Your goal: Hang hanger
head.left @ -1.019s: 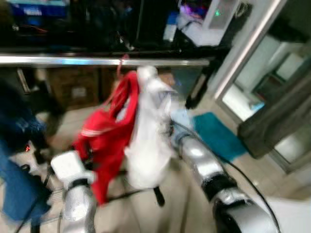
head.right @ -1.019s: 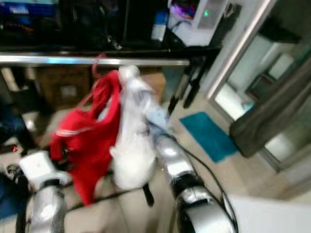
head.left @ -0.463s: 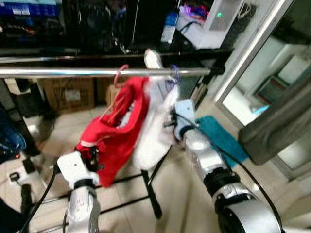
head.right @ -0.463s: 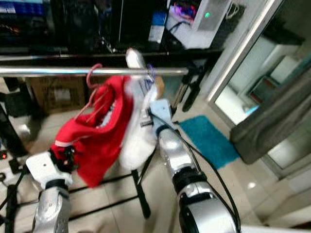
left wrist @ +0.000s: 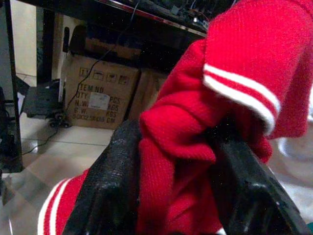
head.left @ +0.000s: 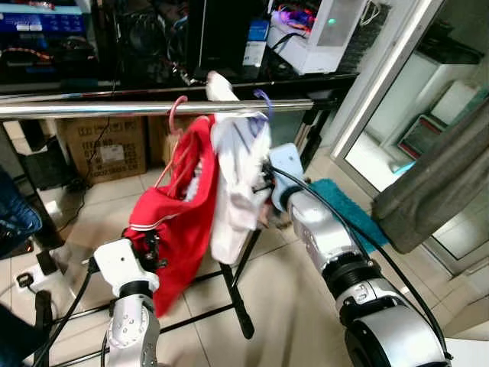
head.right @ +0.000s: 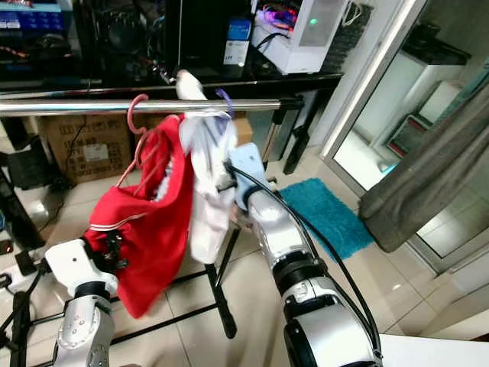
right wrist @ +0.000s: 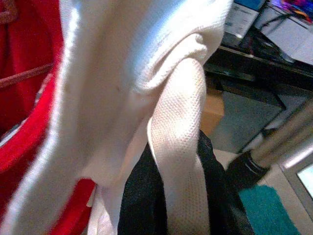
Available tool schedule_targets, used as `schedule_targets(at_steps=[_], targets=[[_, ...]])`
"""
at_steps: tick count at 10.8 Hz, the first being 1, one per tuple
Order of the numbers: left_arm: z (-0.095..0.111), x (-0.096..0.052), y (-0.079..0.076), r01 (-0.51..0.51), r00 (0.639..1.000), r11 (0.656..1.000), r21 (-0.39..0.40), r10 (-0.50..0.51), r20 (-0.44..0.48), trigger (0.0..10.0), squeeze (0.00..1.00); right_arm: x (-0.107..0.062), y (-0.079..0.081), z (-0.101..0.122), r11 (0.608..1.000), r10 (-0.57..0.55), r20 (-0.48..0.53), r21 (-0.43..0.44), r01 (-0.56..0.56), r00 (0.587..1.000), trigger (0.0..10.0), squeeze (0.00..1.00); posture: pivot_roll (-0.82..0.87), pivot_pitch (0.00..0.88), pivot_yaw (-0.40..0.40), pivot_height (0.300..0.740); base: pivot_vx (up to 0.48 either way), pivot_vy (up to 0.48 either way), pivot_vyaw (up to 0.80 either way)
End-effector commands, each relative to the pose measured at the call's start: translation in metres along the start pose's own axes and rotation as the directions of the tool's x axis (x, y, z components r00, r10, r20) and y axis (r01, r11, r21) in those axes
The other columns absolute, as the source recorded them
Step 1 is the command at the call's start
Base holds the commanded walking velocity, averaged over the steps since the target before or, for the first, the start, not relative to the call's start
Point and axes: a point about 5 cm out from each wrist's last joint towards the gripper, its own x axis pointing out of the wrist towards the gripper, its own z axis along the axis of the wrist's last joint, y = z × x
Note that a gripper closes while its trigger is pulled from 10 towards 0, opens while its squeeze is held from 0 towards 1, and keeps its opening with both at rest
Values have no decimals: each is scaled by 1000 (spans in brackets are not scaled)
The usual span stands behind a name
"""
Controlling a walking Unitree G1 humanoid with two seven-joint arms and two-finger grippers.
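Note:
A silver clothes rail (head.left: 92, 108) runs across in front of me. From it a pink hanger (head.left: 176, 115) carries a red knit garment (head.left: 179, 218) with white stripes. Right beside it hangs a white garment (head.left: 238, 183) on a purple hanger (head.left: 263, 97), whose hook curves over the rail; a white fold (head.left: 218, 84) pokes above the rail. My left gripper (left wrist: 176, 196) is low down, shut on the red garment's hem, its black fingers (left wrist: 110, 186) on either side of the cloth. My right gripper (right wrist: 178, 196) is shut on the white garment's edge at mid height.
The rack's black leg (head.left: 235, 298) stands on the tiled floor between my arms. Cardboard boxes (head.left: 103, 145) sit under a dark desk behind the rail. A teal mat (head.left: 348, 210) and a grey curtain (head.left: 435, 183) are at the right. A person's blue-jeaned leg (head.left: 11, 218) shows at the left.
My right gripper has moved the white garment a little, and its purple hook still sits over the rail. The camera has steadied. The left gripper still holds the red hem.

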Motion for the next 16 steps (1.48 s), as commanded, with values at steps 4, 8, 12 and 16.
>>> schedule_targets(at_steps=[4,8,12,16], targets=[[3,6,-11,55,998,998,43,-55,1,10000,0,7,2,10,997,70,-82,-8,-71,994,10000,0,256,49,-186,740,0,0,0],[17,8,-19,206,975,959,197,-217,36,10000,0,14,0,17,998,63,-148,-17,-66,987,10000,0,271,43,-201,740,0,0,0],[32,0,-30,382,901,849,365,-430,56,10000,0,17,0,19,998,61,-167,23,-58,984,10000,0,290,39,-214,740,0,0,0],[52,-12,-39,398,858,791,464,-500,116,10000,0,18,2,19,995,95,-166,8,-95,982,10000,0,301,40,-218,740,0,0,0]])
